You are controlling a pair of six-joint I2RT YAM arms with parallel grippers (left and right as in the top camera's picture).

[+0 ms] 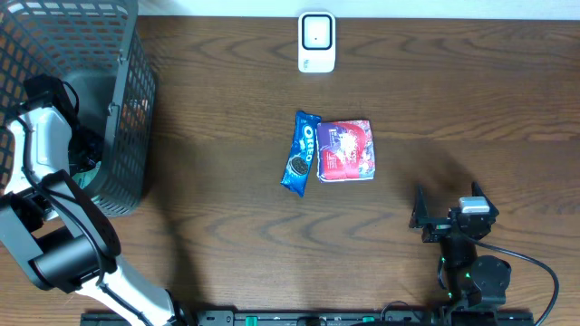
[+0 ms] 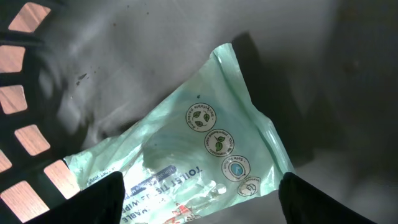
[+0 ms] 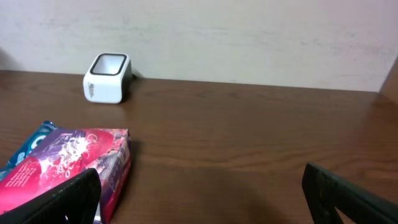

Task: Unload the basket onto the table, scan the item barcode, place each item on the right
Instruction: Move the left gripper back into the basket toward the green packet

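Note:
A pale green wipes pack [image 2: 205, 143] lies on the dark floor of the grey mesh basket [image 1: 131, 100]. My left gripper [image 2: 202, 208] hangs over the pack's lower end, open, its left finger over the wrapper and its right finger just beyond the pack's edge. In the overhead view the left arm [image 1: 41, 136] reaches into the basket and its jaws are hidden. The white scanner [image 1: 316, 41] stands at the table's far edge. My right gripper [image 1: 446, 210] rests open and empty near the front right, facing the scanner [image 3: 107, 78].
A blue Oreo pack [image 1: 300, 152] and a red and purple pack [image 1: 345, 150] lie side by side mid-table; the red pack [image 3: 68, 165] is just left of my right gripper [image 3: 205, 199]. The basket wall [image 2: 25, 93] closes in the left gripper's left side.

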